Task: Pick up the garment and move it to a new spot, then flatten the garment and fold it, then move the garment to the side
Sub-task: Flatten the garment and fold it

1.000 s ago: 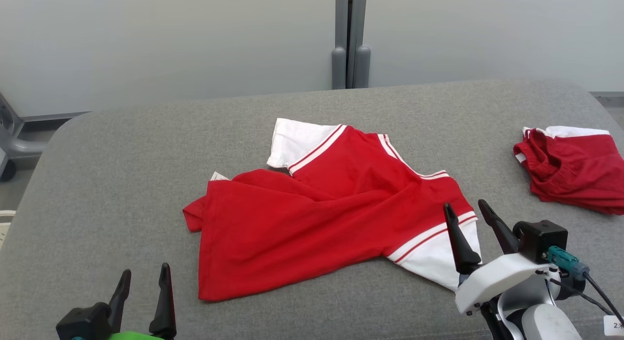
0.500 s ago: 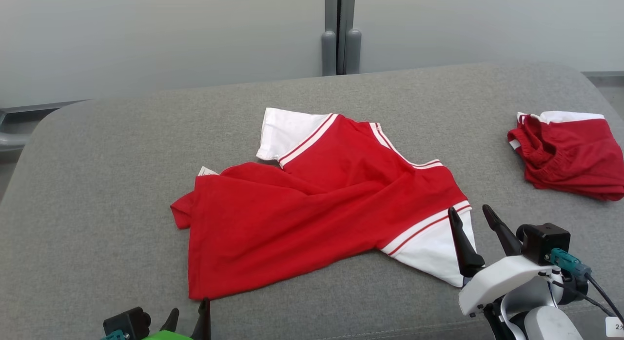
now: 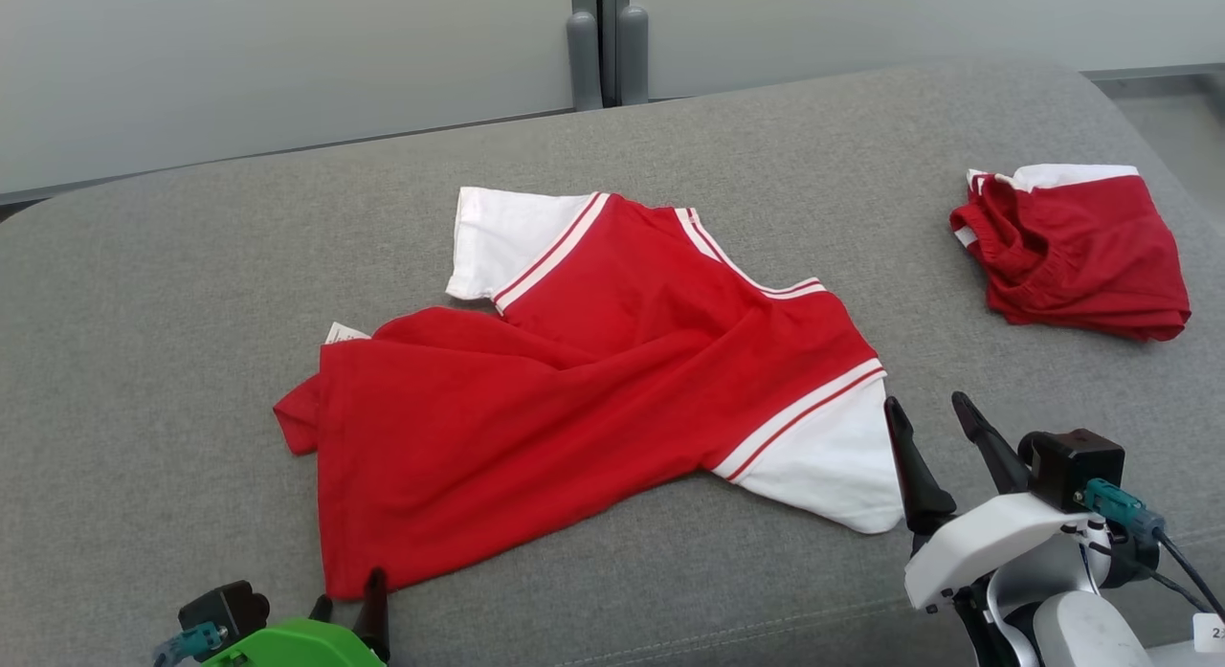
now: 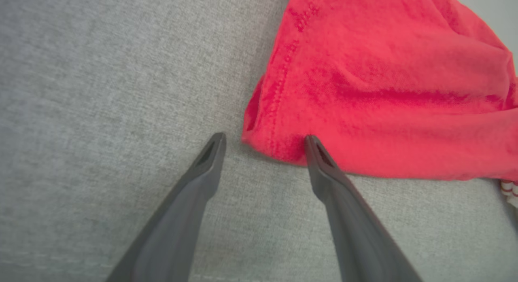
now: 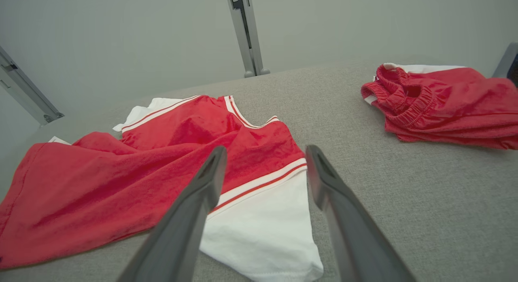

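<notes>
Grey cushion (image 3: pixel 144 313), left gripper (image 3: pixel 348 590) partly off-frame

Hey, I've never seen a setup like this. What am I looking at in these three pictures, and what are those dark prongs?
This is a two-armed robot. The overview picture comes from a camera on its head, looking down at a grey padded surface. The other two come from cameras on its wrists, each looking along that arm's two dark fingers, which form its grasping tool. On the surface lie a rumpled red and white shirt and, further right, bunched red shorts. The left tool is open at the shirt's near hem corner; the right tool is open by the white sleeve. Neither holds anything.
</notes>
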### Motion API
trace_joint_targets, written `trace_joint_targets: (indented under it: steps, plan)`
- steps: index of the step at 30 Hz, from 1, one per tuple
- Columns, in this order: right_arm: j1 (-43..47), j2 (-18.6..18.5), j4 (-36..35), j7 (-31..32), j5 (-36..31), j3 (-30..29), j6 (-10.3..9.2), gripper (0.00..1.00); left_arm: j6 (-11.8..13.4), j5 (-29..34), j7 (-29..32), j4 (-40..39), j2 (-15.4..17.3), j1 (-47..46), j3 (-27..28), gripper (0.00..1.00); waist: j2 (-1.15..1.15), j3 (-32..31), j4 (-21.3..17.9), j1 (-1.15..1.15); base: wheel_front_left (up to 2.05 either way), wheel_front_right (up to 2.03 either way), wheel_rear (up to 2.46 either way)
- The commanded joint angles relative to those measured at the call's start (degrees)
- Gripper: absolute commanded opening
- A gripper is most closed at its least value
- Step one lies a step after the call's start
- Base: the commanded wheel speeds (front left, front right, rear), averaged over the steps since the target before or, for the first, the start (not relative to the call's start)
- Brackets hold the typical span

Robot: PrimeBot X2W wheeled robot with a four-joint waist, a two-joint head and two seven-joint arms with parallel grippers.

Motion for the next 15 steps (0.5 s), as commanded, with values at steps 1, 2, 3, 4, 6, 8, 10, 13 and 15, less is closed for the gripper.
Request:
trace_joint_targets:
  steps: [1, 2, 3, 4, 6, 8, 10, 13, 15]
  plan:
    - [-0.7, -0.2, 0.2, -0.5, 0.5, 0.1, -0.02, 1.00, -0.4, -0.1, -0.2, 1.0, -0.1, -0.9, 0.1, 1.00, 0.00, 0.4, -0.5, 0.00, 0.00, 0.00, 0.00]
    - [-0.6, -0.2, 0.2, -0.5, 0.4, 0.1, -0.02, 1.00, -0.6, -0.2, -0.5, 1.8, -0.2, -1.2, 0.3, 1.00, 0.00, 0.4, -0.6, 0.00, 0.00, 0.00, 0.00]
    - [-0.6, -0.2, 0.3, -0.5, 0.4, 0.2, -0.02, 1.00, -0.8, -0.3, -0.7, 2.4, -0.4, -1.4, 0.4, 0.93, 0.00, 0.4, -0.7, 0.00, 0.00, 0.00, 0.00]
    - [-0.5, -0.2, 0.4, -0.5, 0.4, 0.2, -0.02, 1.00, -1.0, -0.3, -1.0, 2.9, -0.5, -1.7, 0.5, 0.81, 0.00, 0.5, -0.8, 0.00, 0.00, 0.00, 0.00]
    - [-0.4, -0.2, 0.6, -0.5, 0.5, 0.2, -0.02, 1.00, -1.6, -0.4, -1.4, 3.9, -0.9, -2.1, 0.5, 0.45, 0.00, 0.5, -1.0, 0.00, 0.00, 0.00, 0.00]
    - [0.0, -0.2, 0.9, -0.3, 0.6, 0.1, -0.02, 1.00, -2.2, 0.1, -2.0, 4.6, -1.0, -2.5, 0.3, 0.18, 0.00, 0.4, -1.1, 0.00, 0.00, 0.00, 0.00]
    - [0.7, -0.2, 1.6, 0.2, 1.3, 0.0, -0.02, 1.00, -2.8, 0.4, -2.5, 5.1, -1.1, -2.9, 0.0, 0.00, 0.00, 0.2, -1.1, 0.00, 0.00, 0.00, 0.00]
    - [1.9, -0.6, 3.4, 1.2, 1.7, -0.7, -0.02, 1.00, -3.5, 0.9, -3.4, 4.9, -0.8, -3.2, -0.3, 0.00, 0.00, 0.1, -0.9, 0.00, 0.00, 0.00, 0.00]
    - [2.5, -0.7, 5.0, 1.4, 2.2, -1.5, -0.01, 1.00, -3.8, 1.2, -4.1, 4.3, -0.6, -3.2, -0.4, 0.00, 0.00, 0.1, -0.6, 0.00, 0.00, 0.00, 0.00]
